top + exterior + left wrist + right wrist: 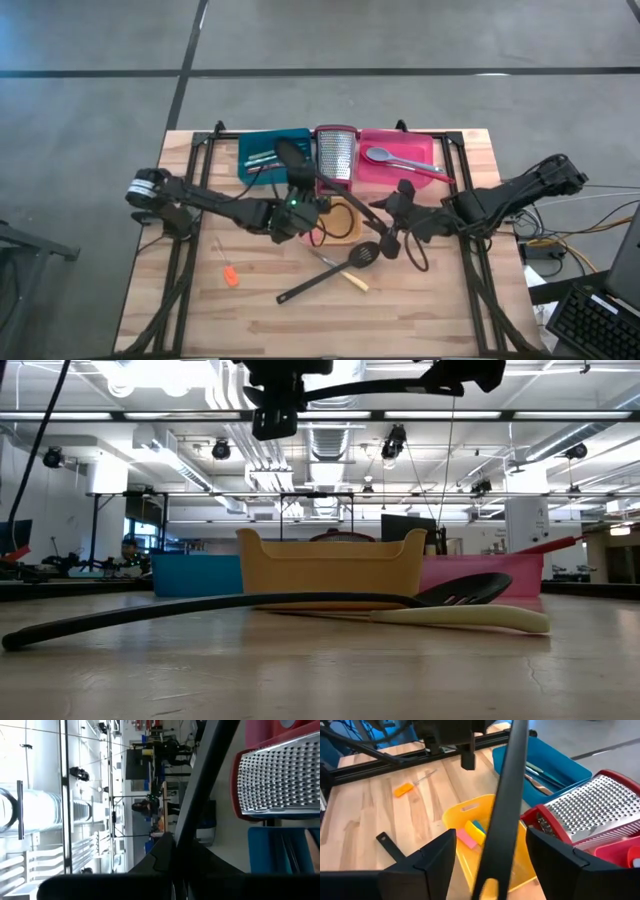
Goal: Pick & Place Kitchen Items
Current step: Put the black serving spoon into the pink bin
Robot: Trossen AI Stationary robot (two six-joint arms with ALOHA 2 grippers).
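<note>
Right gripper (491, 840) stands spread on either side of the long black spoon (512, 770), near its handle end, probably to take it over. Beyond, the left gripper (297, 207) clamps the spoon aloft over the yellow tray (451, 815).

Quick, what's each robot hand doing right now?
Left gripper: closed on the handle of the long black utensil.
Right gripper: fingers open, one either side of that handle, not gripping.
</note>
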